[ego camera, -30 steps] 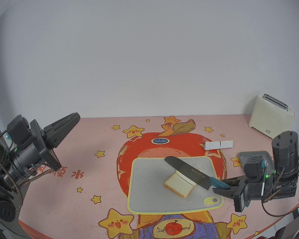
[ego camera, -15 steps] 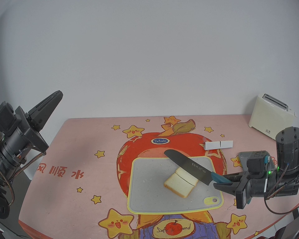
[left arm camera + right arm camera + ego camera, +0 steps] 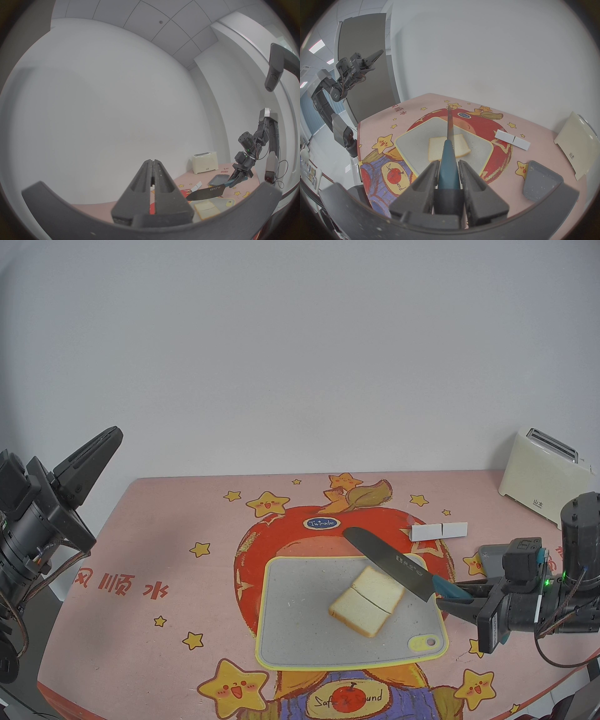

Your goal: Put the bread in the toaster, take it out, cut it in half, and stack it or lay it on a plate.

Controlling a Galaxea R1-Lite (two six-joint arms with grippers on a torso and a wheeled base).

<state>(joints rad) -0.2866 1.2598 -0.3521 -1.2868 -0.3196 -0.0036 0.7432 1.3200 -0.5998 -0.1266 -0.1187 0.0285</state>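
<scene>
My right fingers (image 3: 423, 187) clamp the knife (image 3: 395, 563), its blade over the cut bread (image 3: 367, 602) on the cutting board (image 3: 294, 621). My left fingers (image 3: 142, 187) are pressed together, off the tabletop (image 3: 187, 515) at its left edge.

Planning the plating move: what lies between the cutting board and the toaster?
A white strip and the grey plate, best seen in the right wrist view.

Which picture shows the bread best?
The head view: the bread shows from above on the cutting board, its cut line plain. In the right wrist view the knife crosses its middle. In the left wrist view it is tiny.
</scene>
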